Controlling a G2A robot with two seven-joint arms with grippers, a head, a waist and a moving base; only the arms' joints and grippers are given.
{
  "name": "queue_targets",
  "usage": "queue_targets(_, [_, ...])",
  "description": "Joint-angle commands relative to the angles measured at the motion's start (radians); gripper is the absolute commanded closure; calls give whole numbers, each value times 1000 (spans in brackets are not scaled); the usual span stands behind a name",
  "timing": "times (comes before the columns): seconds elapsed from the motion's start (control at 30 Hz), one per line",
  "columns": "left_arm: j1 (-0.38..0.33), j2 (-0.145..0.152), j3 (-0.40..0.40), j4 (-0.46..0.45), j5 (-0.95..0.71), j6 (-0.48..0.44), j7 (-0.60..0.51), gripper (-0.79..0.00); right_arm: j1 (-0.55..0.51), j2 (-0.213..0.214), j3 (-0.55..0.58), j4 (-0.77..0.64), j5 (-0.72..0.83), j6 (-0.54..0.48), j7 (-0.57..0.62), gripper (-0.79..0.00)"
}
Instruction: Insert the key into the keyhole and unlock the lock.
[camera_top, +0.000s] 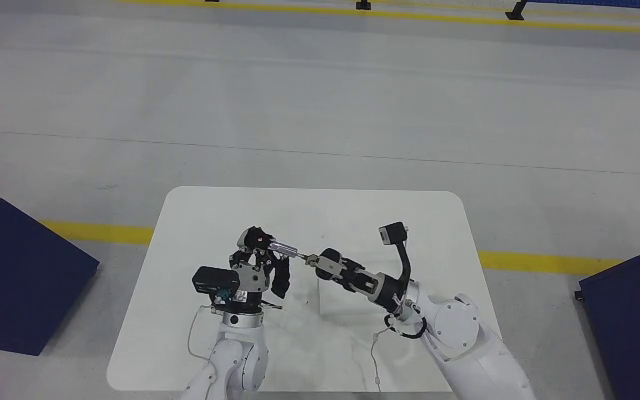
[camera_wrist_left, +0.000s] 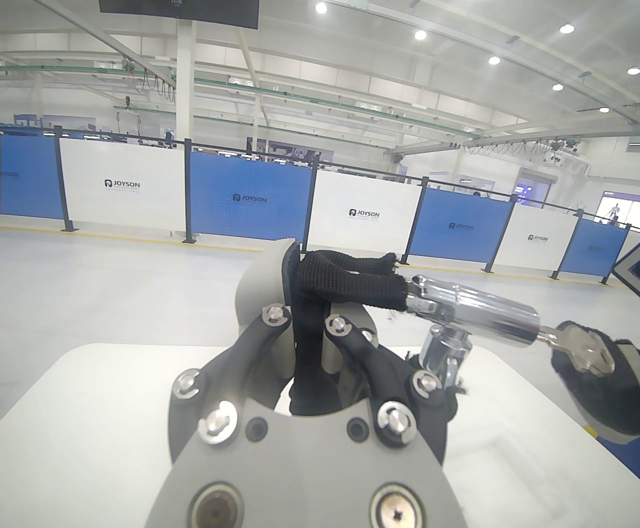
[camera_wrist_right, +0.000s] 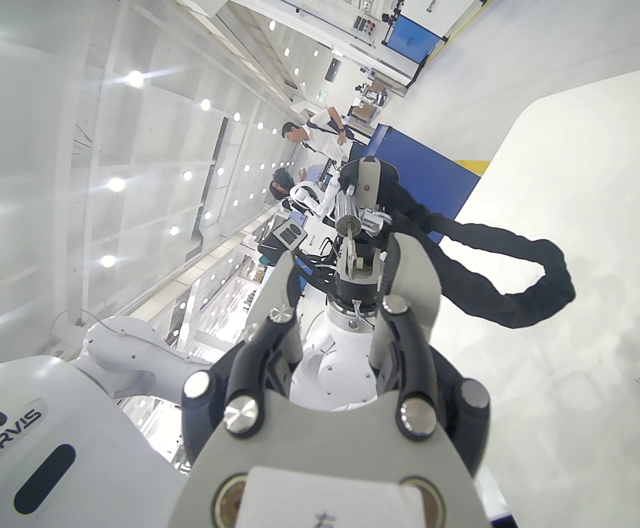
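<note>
My left gripper (camera_wrist_left: 305, 300) is held above the white table (camera_top: 400, 220), shut on the black fabric-covered cable (camera_wrist_right: 500, 260) of the lock. The lock's shiny silver cylinder (camera_wrist_left: 480, 310) sticks out sideways from it toward my right arm. A silver key (camera_wrist_left: 575, 345) sits with its blade in the end of the cylinder. My right gripper (camera_wrist_right: 346, 265) is open around the key's head (camera_wrist_right: 351, 262), which lies against one black finger pad (camera_wrist_left: 605, 395). From above, lock (camera_top: 283, 247), key (camera_top: 305, 259) and right gripper (camera_top: 322, 263) form one line.
The cable hangs in a loose loop over the table beside the lock. Dark blue panels stand off the table's left (camera_top: 30, 270) and right (camera_top: 610, 300). Bare tabletop lies beyond both grippers.
</note>
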Motion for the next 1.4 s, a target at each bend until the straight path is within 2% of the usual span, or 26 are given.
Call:
queue_targets(0.0, [1, -1, -2, 1, 2, -2, -1, 0, 1, 0, -1, 0, -1, -2, 2, 0])
queue_targets(0.57, [4, -7, -7, 3, 40, -9, 2, 0, 21, -7, -32, 10, -19, 3, 0, 0])
queue_targets(0.83, [1, -9, -5, 13, 98, 5, 13, 0, 21, -11, -48, 9, -8, 36, -19, 0])
queue_targets(1.07, [-2, -10, -10, 21, 141, 15, 29, 0, 15, -15, -42, 6, 75, 119, -33, 0])
queue_targets(1.37, [-2, -9, -8, 23, 212, 22, 45, 0, 8, -21, -26, 7, 299, 252, -2, 0])
